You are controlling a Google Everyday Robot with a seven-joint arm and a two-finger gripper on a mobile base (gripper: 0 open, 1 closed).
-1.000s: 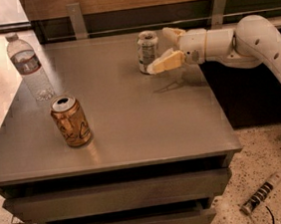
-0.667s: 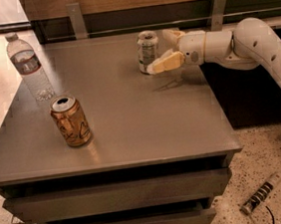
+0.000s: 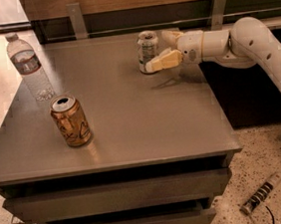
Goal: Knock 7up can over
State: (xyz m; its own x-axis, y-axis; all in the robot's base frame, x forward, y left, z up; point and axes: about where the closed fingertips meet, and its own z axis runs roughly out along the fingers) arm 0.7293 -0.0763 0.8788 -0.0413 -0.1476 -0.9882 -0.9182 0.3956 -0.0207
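Standing upright at the counter's (image 3: pixel 142 129) far edge: 7up can (image 3: pixel 147 48), label too blurred to read. Claw (image 3: pixel 158 51) just right of it, spread open, near finger (image 3: pixel 164 60) touching the can, far finger barely made out. Arm (image 3: pixel 261 46) cut off right.

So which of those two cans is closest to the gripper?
The silver-and-green 7up can, at the far side of the table, right beside the gripper; the orange-brown can stands near the front.

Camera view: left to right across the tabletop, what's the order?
bottle → orange can → 7up can → gripper, reaching in from the right and right up against the 7up can.
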